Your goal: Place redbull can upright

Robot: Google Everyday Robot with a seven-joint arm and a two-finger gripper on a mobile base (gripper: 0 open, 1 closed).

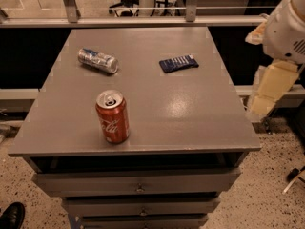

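Note:
The redbull can (98,60), slim and silver with blue patches, lies on its side at the back left of the grey table top (181,113). Its top end points to the right front. My gripper (267,92) hangs off the table's right edge, beyond the surface and far from the can, with nothing seen in it. The white arm body (286,30) is above it.
A red Coca-Cola can (112,117) stands upright near the front left. A flat dark-blue packet (178,63) lies at the back right. The table has drawers (138,182) below its front edge. A rail (143,20) runs behind it.

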